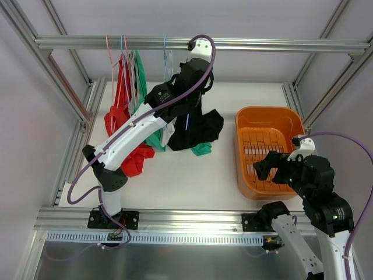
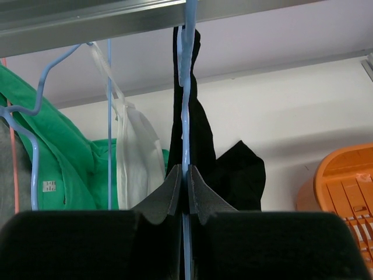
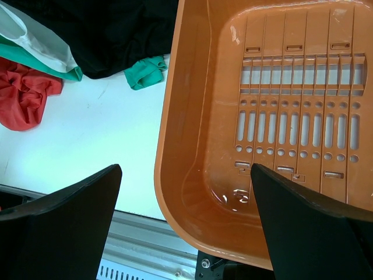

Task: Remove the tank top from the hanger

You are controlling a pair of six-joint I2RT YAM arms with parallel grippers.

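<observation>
On blue hanger (image 2: 185, 111), left claw (image 2: 186, 178)

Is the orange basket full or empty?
Empty. The right wrist view looks straight into the orange basket and shows only its bare slotted bottom; nothing lies inside the part in view.

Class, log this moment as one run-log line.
left pincer: shut on blue hanger | black tank top: on hanger | right pincer: open above orange basket

The basket (image 1: 240, 153) sits on the surface (image 1: 186, 175), with the right hand (image 1: 263, 169) over its near edge. Left of the basket, the tank top (image 1: 205, 129) hangs on a hanger (image 2: 185, 105) from the rail (image 1: 262, 44); other garments (image 1: 124, 99) hang farther left of the basket.
</observation>
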